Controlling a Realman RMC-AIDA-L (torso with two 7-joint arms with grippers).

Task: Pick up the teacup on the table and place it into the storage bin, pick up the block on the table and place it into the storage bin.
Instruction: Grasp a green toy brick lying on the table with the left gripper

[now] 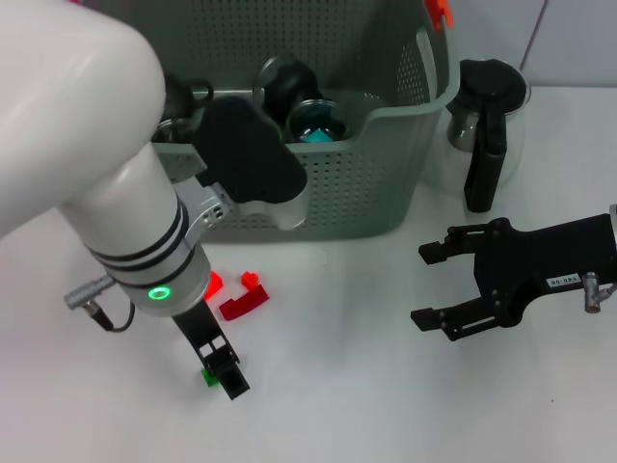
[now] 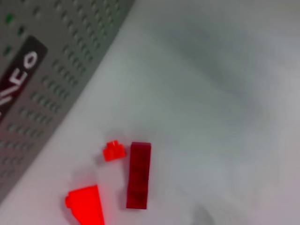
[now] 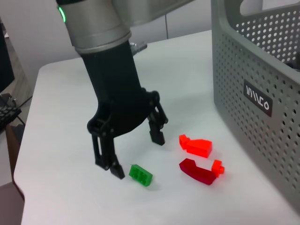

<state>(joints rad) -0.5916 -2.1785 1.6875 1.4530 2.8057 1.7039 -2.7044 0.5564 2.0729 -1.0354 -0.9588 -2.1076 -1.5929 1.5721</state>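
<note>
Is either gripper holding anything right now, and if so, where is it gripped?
Nothing is held. The left gripper is open over the table, its fingers apart beside the green block without clamping it. The right gripper is open and empty, off to the side.

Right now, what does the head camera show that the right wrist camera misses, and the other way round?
Only the head view shows the right pincer open over the table, a glass jug, and items inside the storage bin. Only the right wrist view shows the bin's label. Both show the red blocks.
</note>
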